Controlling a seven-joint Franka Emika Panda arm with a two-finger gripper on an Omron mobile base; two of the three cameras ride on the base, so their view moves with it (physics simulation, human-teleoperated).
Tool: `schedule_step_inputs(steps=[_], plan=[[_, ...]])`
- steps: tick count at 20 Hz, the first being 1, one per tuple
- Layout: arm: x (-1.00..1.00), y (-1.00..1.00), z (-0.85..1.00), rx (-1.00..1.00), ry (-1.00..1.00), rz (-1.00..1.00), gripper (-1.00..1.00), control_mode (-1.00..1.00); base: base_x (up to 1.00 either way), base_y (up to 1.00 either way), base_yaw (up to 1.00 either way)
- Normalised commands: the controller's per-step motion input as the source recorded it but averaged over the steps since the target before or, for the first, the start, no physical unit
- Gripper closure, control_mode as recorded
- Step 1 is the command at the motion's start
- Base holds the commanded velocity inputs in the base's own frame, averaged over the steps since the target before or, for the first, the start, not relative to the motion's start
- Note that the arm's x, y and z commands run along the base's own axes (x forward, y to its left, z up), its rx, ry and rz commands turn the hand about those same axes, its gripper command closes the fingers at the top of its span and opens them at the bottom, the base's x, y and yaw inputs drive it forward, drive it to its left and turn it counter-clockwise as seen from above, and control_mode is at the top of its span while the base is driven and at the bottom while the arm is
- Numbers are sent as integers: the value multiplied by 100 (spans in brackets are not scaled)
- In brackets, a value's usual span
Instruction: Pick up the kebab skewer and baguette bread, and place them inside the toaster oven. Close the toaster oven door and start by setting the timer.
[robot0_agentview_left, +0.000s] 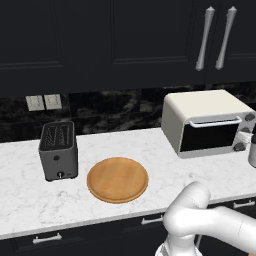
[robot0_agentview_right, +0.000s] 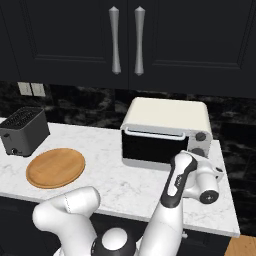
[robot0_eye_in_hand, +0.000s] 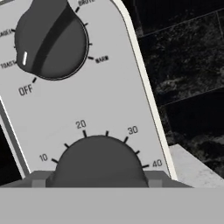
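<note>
The toaster oven (robot0_agentview_right: 165, 132), its long axis crosswise, faces the robot.

Dark grey slot toaster (robot0_agentview_left: 58, 151) is being seen standing on the white marble counter (robot0_agentview_left: 25, 185), round wooden board (robot0_agentview_left: 117, 179) lying just beside it. Two wall outlets (robot0_agentview_left: 44, 102) are being shown on the black backsplash, dark cabinets (robot0_agentview_left: 100, 40) above.

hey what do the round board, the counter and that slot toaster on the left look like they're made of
Round board: probably wood, matte, with a warm tan face and faint grain lines.
Counter: looks like polished marble or similar stone, white with grey veining.
Slot toaster: dark grey, likely painted metal or plastic; the flat, dull sides leave that open.
</note>
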Motion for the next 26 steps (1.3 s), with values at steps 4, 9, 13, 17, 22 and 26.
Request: schedule_step_inputs(steps=[4,9,13,17,22,26], plan=[[-9,-2,2,26,3,-5,100,-100,0,0,0],[-19,0,0,20,4,-11,100,-100,0,0,0],[-26,0,0,25,7,-12,100,-100,0,0,0],[-31,-6,0,37,7,-12,100,-100,0,0,0],[-24,-19,0,45,6,-10,100,-100,0,0,0],[-16,-34,0,51,2,-7,100,-100,0,0,0]])
